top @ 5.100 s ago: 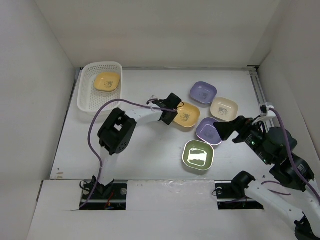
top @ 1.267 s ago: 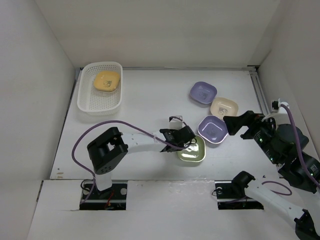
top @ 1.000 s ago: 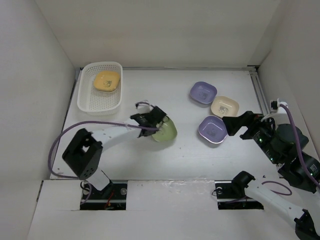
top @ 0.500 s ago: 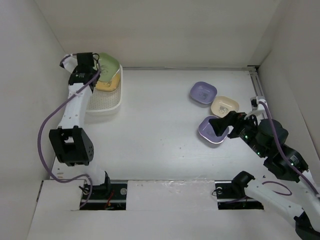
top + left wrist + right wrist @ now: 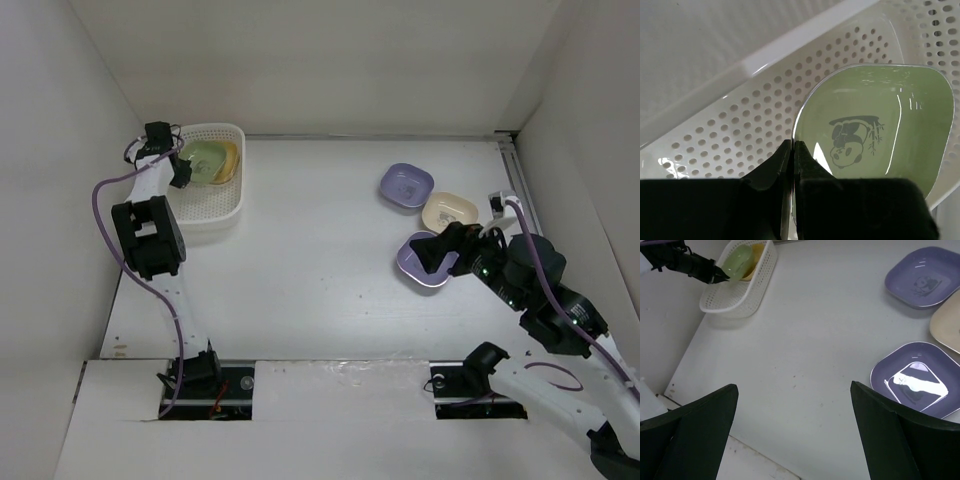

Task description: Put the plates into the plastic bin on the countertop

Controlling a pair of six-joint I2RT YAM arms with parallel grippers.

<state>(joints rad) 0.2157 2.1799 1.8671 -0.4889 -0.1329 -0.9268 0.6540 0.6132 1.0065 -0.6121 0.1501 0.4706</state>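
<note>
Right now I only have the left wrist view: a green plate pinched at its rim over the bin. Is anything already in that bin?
Observer: Yes, a yellow plate lies in the plastic bin, partly covered by the green plate.
Operator: How many plates are outside it?
Observer: Three: a far lavender plate, a near lavender plate and a cream plate.
Operator: And the right gripper?
Observer: Open, empty, beside the near lavender plate.

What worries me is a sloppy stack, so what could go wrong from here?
1. The left gripper pinches only the green plate by its rim, tilted above the yellow plate in the bin. Released like this, it may land propped up rather than flat.
2. The open right gripper hovers by the nearer purple plate, which lies close beside the cream plate. A grab might nudge that one.
</note>
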